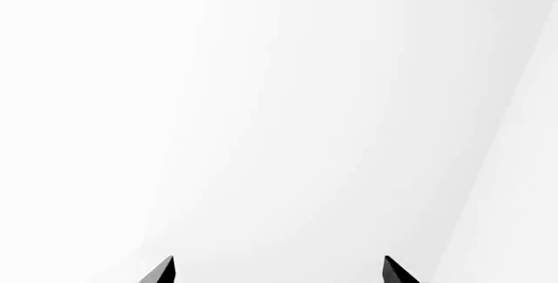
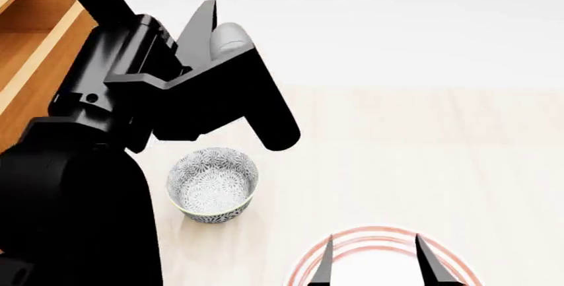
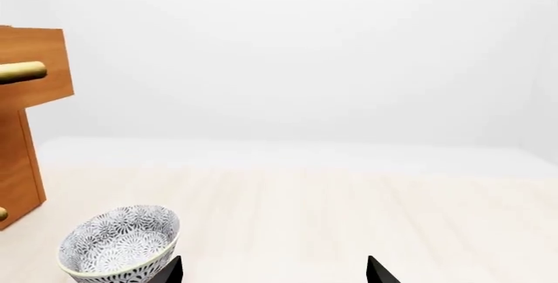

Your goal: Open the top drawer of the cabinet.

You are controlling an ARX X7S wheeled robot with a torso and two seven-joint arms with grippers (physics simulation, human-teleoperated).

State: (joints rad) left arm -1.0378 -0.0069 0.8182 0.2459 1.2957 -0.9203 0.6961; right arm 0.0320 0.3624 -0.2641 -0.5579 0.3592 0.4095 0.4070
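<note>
A: Left wrist view first. What's logged?
B: Almost nothing. Blank white field, and the two dark fingertips of the left gripper (image 1: 279, 271) poking in at the frame edge, well apart from each other. Spread, nothing between them.

A: Head view?
B: The left arm (image 2: 168, 88) fills the left side, big and black, raised across the frame. Behind it, at the upper left corner, the cabinet (image 2: 22, 111) shows as orange-brown wood, with the top drawer (image 2: 26, 32) pulled out: the lighter wood box interior is visible from above. I can't tell from here whether the arm touches it. On the pale wood table (image 2: 423, 160) stands a patterned bowl (image 2: 213, 184), blue-grey floral print, just beside the arm's lower bulk. At the bottom edge, the right gripper (image 2: 374, 259), its two dark fingers parted, hangs over a white plate with red rings (image 2: 310, 254).

A: Right wrist view?
B: Right gripper's tips again at the frame edge, set wide apart, holding nothing. The patterned bowl sits near one fingertip, upright. Past it, the cabinet body, and the top drawer's front standing proud of that body, clearly forward of the front below. Its brass bar handle (image 3: 22, 72) shows partly, cut by the frame. A sliver of a lower handle (image 3: 2, 214) shows further down.
</note>
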